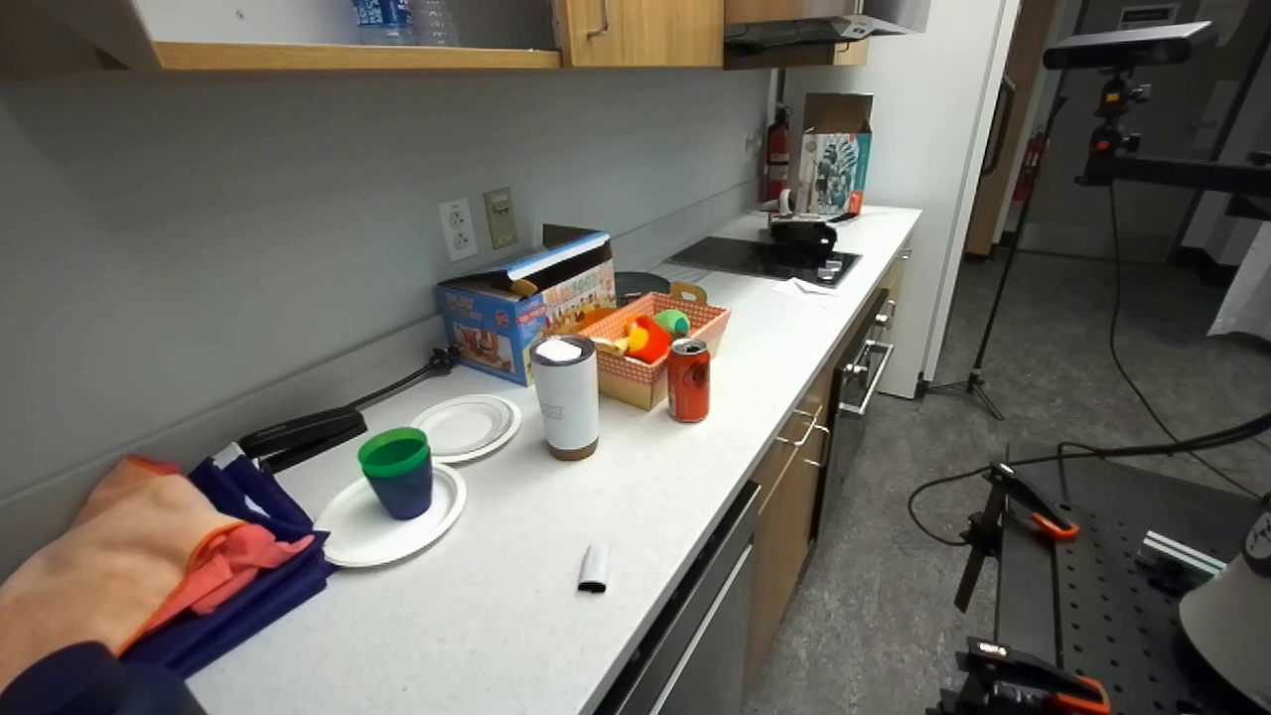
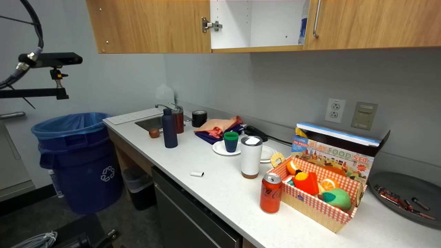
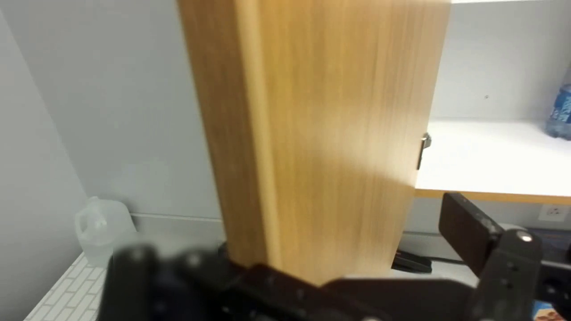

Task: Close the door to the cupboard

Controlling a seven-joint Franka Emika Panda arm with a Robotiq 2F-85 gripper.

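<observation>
The wooden cupboard door (image 2: 148,27) stands wide open, swung out from its metal hinge (image 2: 211,25). In the wrist view the door (image 3: 339,133) fills the middle, its thick free edge nearest the camera. The open cupboard (image 2: 268,24) shows a white inside and a wooden lower edge; its shelf also shows in the wrist view (image 3: 490,156). My gripper (image 3: 343,240) is open, its fingers wide apart at the lower door. The right finger is on the hinge side, apart from the door. The left finger is blurred and partly hidden at the door's free edge. Neither exterior view shows the gripper.
A water bottle (image 3: 562,111) stands inside the cupboard. The neighbouring door (image 2: 372,24) is shut. Below, the counter (image 2: 220,193) holds a dark blue bottle (image 2: 169,129), a white tumbler (image 2: 250,156), a red can (image 2: 271,193) and a food basket (image 2: 310,213).
</observation>
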